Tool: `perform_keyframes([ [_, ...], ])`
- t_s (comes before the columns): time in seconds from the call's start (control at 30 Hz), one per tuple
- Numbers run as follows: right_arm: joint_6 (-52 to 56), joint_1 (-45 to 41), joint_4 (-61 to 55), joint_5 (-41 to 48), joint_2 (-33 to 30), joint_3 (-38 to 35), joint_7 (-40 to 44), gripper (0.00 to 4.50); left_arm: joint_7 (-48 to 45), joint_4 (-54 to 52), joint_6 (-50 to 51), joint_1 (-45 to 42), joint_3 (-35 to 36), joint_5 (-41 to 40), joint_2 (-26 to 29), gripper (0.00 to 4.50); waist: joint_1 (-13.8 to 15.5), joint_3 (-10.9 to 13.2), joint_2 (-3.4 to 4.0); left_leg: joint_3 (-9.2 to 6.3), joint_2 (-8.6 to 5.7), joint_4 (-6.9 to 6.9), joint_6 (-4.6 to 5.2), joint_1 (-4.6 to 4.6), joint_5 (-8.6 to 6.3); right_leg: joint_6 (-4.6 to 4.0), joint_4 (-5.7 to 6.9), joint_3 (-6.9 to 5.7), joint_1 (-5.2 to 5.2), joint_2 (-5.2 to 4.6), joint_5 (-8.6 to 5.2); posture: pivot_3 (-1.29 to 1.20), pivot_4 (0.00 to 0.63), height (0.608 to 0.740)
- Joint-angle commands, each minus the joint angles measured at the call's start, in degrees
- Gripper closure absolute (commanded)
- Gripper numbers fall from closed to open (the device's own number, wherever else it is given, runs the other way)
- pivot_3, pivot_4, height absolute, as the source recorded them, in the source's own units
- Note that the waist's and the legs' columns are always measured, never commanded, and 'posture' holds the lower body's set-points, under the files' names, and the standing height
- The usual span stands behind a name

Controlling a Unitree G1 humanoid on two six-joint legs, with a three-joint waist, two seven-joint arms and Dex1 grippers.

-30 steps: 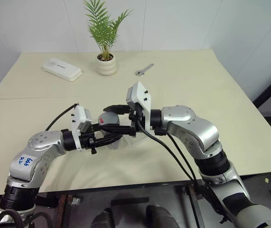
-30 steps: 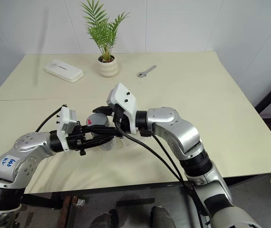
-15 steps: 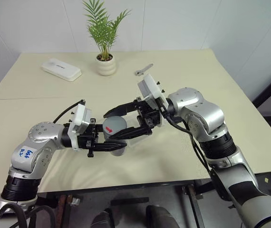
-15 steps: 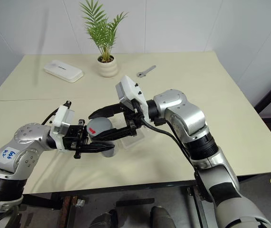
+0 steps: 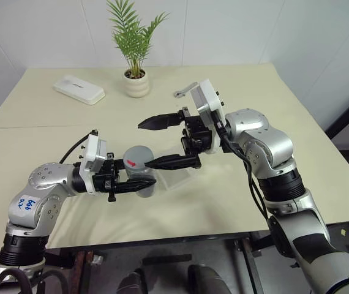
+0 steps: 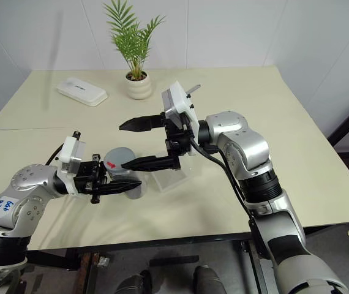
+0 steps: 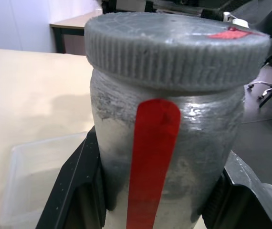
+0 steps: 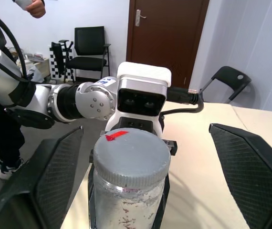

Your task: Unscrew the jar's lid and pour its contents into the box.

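Observation:
The jar (image 5: 140,176), silvery with a red stripe (image 7: 151,157) down its side, is held upright well above the table with my left gripper (image 5: 139,185) shut on its lower body. Its grey ribbed lid (image 5: 138,157) is screwed on top and carries a red mark. Small brown specks of the contents (image 8: 126,210) show through the wall. My right gripper (image 5: 144,145) hangs open around the lid, its fingers (image 8: 55,176) apart from it on either side. The clear box (image 5: 176,178) lies on the table to the right of the jar, under the right gripper.
At the table's far side stand a white ribbed plant pot (image 5: 137,84), a flat white device (image 5: 79,89) and a wrench (image 5: 185,90). The table's near edge (image 5: 180,234) runs below both arms. A person's hand (image 8: 32,7) shows beyond the table.
My right gripper, shut on the lid a second ago, has opened wide and drawn up and to the right. The left gripper has kept its hold on the jar.

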Motion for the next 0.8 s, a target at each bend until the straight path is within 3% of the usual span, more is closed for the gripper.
perform_keyframes([
  [0.03,1.45,0.62,-5.18,-0.48,0.96,0.2,-3.86,0.01,1.16,-0.5,-0.24,-0.86,1.03,-0.39,0.0,2.56,0.0,0.0,0.0,0.0,0.0,0.0,-0.01,0.0,0.0,0.0,0.0,0.0,0.0,0.0,0.0,0.0,0.15,0.74],
  [0.4,3.27,-0.61,-4.51,-6.44,6.0,3.97,-14.09,0.01,2.67,-1.12,0.24,-1.96,-1.28,-0.38,-1.8,2.56,0.0,0.0,0.0,0.02,0.01,0.01,-0.03,0.0,-0.02,-0.01,0.02,0.01,-0.02,0.0,0.0,0.0,0.15,0.74],
  [0.8,0.89,-1.35,0.56,-8.44,3.63,2.31,-12.71,0.01,3.17,-1.94,-0.14,-1.2,-0.58,-0.95,-1.56,2.56,-0.02,0.0,0.0,0.03,0.02,0.0,-0.03,0.0,-0.02,-0.01,0.02,0.01,-0.02,0.03,0.0,0.0,0.15,0.74],
])
